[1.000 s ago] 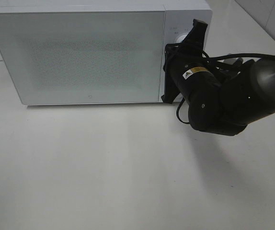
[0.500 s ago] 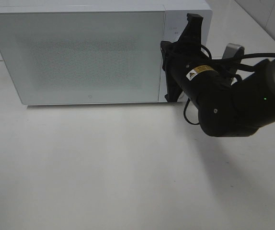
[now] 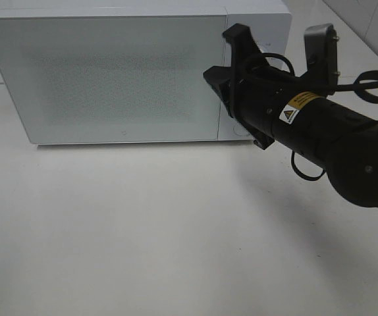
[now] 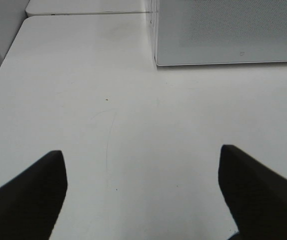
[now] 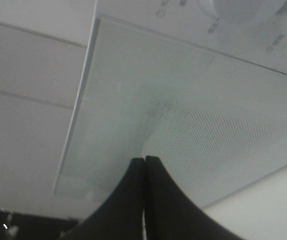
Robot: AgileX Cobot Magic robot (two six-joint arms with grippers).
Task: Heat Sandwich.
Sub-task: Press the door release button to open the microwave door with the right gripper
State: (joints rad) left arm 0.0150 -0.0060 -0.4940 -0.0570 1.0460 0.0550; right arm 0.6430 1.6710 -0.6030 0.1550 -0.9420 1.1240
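At the microwave (image 3: 110, 79) door edge, right jaws shut, newly tilted, left jaws wide.

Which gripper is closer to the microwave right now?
The right. The right gripper, shut, is just in front of the microwave, by its door. The left gripper, open, hangs over the table, with the microwave farther ahead.

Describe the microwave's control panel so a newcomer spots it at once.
Find the white box-shaped microwave on the white table. Its narrow control panel sits right of the wide door; unlike that dotted-mesh door, it is plain white with a round knob.
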